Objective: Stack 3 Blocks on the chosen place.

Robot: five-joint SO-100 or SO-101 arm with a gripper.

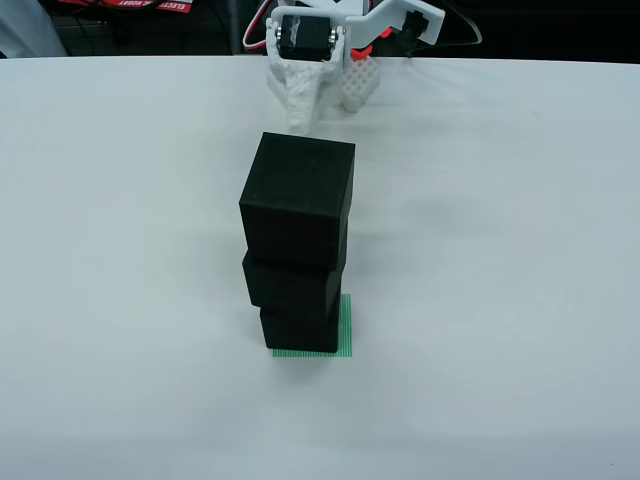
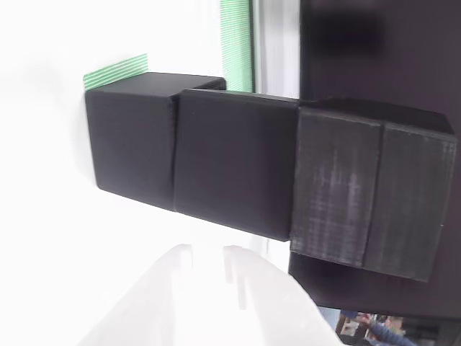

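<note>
Three black cubes stand in a tower in the middle of the view from above: the top cube, the middle cube and the bottom cube. The bottom one sits on the green striped square. The white gripper is at the top of the frame, well away, holding nothing; whether it is spread or closed, I cannot tell.

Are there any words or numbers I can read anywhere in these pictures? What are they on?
White letters on the red strip at the top edge of the view from above: cut off and too blurred to read.
The black blocks, the green square, the white table and the gripper: no words or numbers.
The close sideways view: no text.
</note>
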